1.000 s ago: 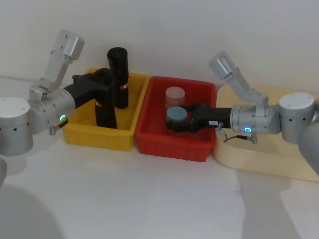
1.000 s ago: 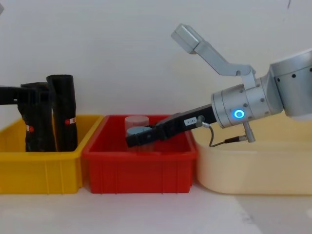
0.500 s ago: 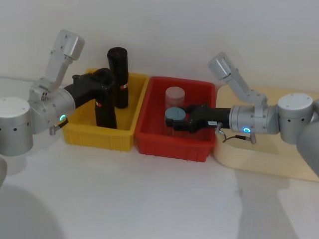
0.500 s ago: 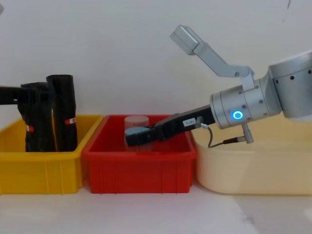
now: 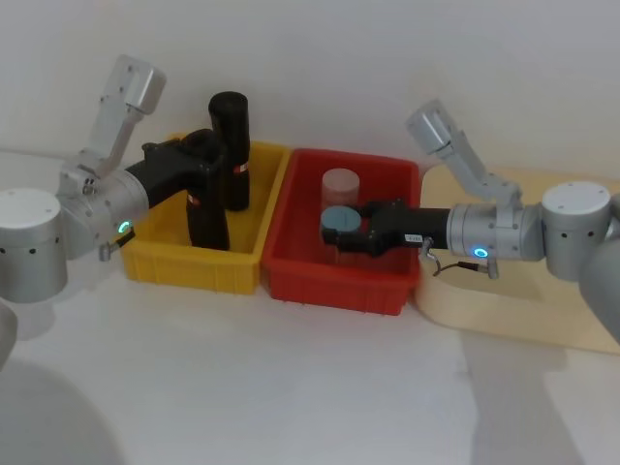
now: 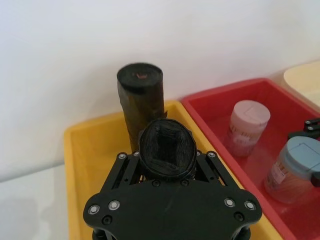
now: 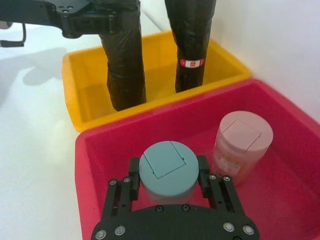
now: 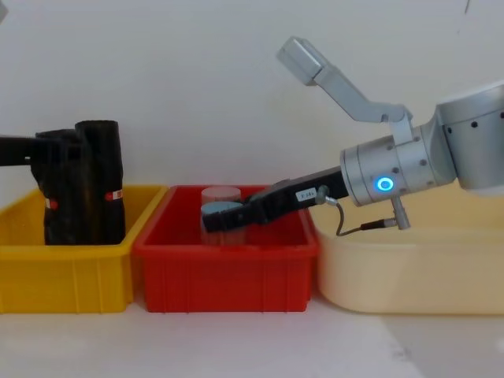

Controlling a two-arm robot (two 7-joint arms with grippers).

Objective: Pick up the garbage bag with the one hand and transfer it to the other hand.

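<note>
Garbage bag roll stands clamped in left jaws; right jaws grip blue-lidded jar.

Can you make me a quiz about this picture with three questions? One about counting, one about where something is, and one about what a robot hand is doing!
1. How many jars are in the red bin?
A. one
B. two
C. four

2. Where are the black garbage bag rolls?
A. in the yellow bin
B. in the red bin
C. on a shelf

3. What is the left gripper doing?
A. it is closed round one roll
B. it hangs open above the bins
C. it holds a jar

Answers:
1 B, one with a pink lid and one with a blue lid.
2 A, both rolls rise upright between its yellow walls.
3 A, its fingers sit tight on both sides of that roll's top in the left wrist view.
</note>
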